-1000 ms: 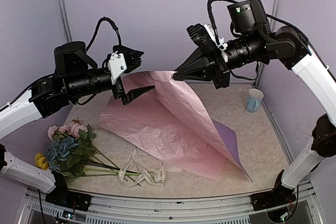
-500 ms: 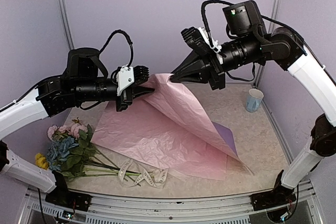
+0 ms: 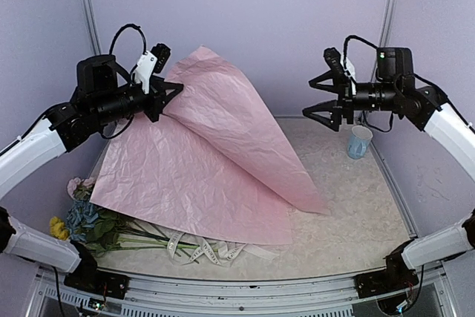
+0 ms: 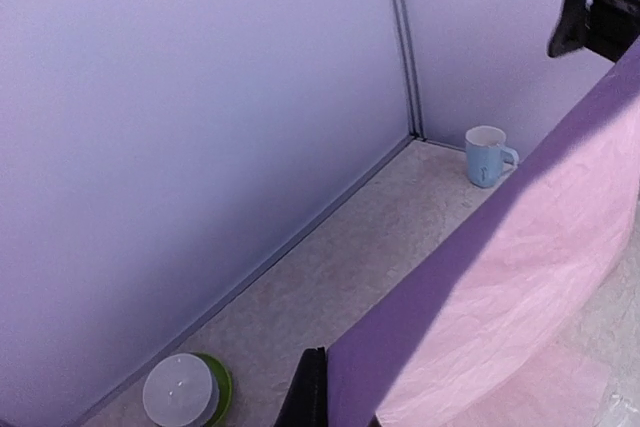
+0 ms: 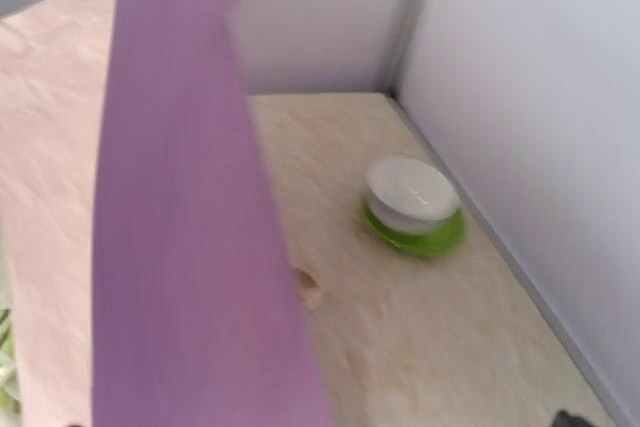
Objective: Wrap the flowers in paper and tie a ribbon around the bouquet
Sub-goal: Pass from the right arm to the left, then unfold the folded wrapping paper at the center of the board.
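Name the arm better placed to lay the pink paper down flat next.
Left. The left gripper is shut on a raised corner of the paper; the right gripper hangs open and empty beside the mug.

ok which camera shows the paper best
The top external view: the whole paper shows, held up by the left fingers and draping onto the table. The left wrist view catches only a slanting strip of it, the right wrist view a blurred purple band and a pale pink part beside it.

Illegible dark lettering on ribbon
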You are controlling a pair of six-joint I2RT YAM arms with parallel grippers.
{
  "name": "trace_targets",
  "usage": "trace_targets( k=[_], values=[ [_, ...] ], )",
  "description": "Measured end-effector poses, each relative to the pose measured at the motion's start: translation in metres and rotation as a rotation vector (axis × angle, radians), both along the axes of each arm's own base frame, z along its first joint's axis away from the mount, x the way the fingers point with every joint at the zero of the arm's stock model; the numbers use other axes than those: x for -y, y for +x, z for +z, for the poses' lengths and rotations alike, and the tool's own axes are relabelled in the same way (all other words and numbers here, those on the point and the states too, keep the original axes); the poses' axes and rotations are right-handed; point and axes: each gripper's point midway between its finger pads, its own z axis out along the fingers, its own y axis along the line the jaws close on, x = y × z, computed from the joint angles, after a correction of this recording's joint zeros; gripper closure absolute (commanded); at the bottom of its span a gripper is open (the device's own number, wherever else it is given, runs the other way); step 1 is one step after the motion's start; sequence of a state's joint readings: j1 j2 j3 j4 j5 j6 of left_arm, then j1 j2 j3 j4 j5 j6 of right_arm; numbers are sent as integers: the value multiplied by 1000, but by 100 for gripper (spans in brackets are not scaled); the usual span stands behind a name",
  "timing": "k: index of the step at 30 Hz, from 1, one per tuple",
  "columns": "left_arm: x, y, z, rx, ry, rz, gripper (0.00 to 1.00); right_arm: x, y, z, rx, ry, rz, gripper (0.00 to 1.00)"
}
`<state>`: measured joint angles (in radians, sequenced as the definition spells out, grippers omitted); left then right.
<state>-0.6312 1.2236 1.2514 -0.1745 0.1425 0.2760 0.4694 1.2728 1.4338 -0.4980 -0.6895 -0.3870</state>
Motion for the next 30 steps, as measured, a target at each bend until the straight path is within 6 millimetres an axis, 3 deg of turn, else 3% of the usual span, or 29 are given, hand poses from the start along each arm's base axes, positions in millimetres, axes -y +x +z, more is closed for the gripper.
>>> trace_targets(
  k=[3,6,9,13,22,27,30],
  values=[
    [-35,28,3,-67,-102,138,100,39,16,-20,-52,57,-74,0],
    [-66,49,-5,-122,-183,236,100,50,28,-44,-122,76,-92,0],
    [-84,61,-31,-190,-213,287,100,41,39,-74,-221,81,-56,0],
    [-87,64,-61,-259,-207,306,100,34,58,-111,-341,71,-50,0],
    [-109,78,-74,-271,-215,379,100,18,78,-181,-516,59,-23,0],
    [-108,77,-82,-276,-201,373,100,-16,76,-225,-597,7,72,2],
    [-109,78,-81,-266,-197,380,100,-33,64,-237,-620,-13,148,8]
  ],
)
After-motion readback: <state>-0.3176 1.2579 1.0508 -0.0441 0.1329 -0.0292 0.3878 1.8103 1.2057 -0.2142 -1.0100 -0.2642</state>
